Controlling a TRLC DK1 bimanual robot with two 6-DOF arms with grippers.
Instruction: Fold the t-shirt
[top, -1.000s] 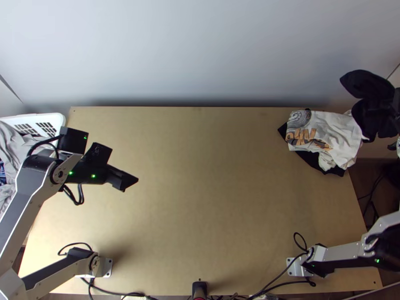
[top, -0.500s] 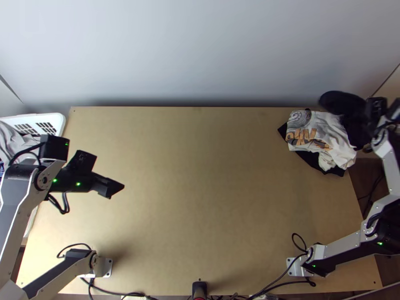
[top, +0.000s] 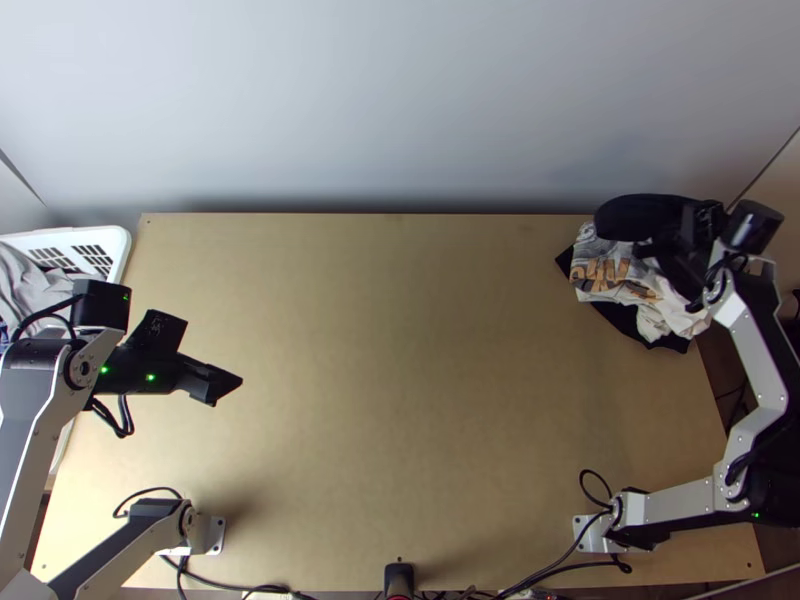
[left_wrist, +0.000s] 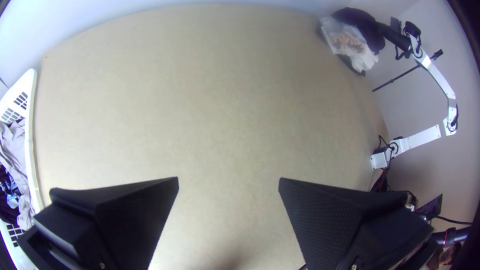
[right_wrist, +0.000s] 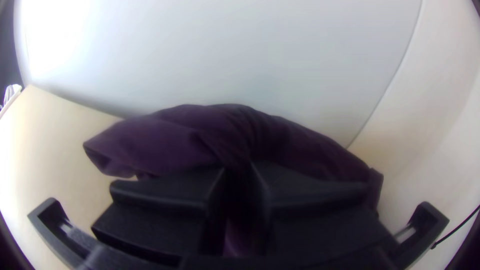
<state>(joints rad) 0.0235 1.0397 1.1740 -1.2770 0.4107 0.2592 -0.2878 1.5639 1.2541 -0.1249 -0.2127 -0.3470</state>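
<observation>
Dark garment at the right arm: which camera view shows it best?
The right wrist view: there the dark garment is close up, its folds visible, pinched between the right jaws. The top view shows it as a black shape partly covering the printed white cloth; the left wrist view shows it small, far off.

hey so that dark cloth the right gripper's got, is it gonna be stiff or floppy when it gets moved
Probably floppy: the dark cloth droops in soft folds on both sides of the right gripper. Its loose ends may swing or trail, since it seems pinched only near its middle. Lowered, it would likely crumple onto the light printed cloth rather than land flat.
</observation>
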